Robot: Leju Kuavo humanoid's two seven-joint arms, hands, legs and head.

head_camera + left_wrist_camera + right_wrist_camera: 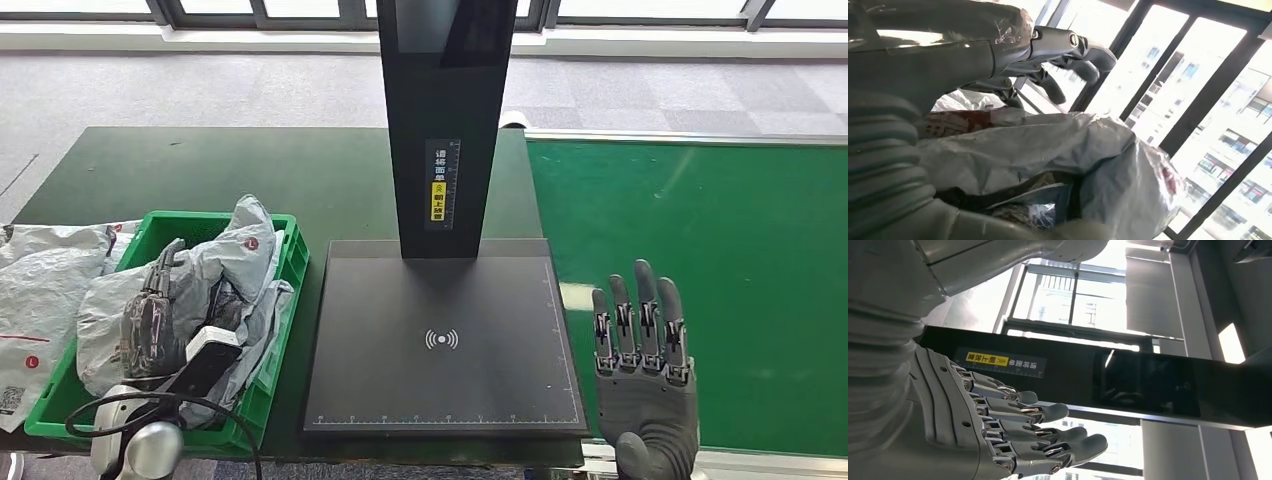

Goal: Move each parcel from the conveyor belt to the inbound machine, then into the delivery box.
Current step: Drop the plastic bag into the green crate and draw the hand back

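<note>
Crumpled grey plastic mailer parcels (235, 262) sit heaped in the green slatted plastic delivery box (262, 385) on the left of the dark green table (300, 175); one parcel carries a small round red sticker, print too small to read. The left hand (150, 315) is down in the box among the parcels, fingers curved against the grey film; in the left wrist view its fingers (1068, 50) arch over a crinkled parcel (1048, 150) with a red label patch, but whether it actually grips it cannot be told. More grey mailers (40, 290) lie outside the box at its left, one with red markings and a QR-like code.

Beside the box on its right stands the black inbound machine (445, 345): a flat platform with a white wireless-wave symbol and ruler ticks along its edges, plus an upright black column (445, 120) bearing a label of Chinese characters, white above and yellow below.

The right hand (640, 375) hovers over the green conveyor belt (720, 260), fingers straight and spread, holding nothing.
</note>
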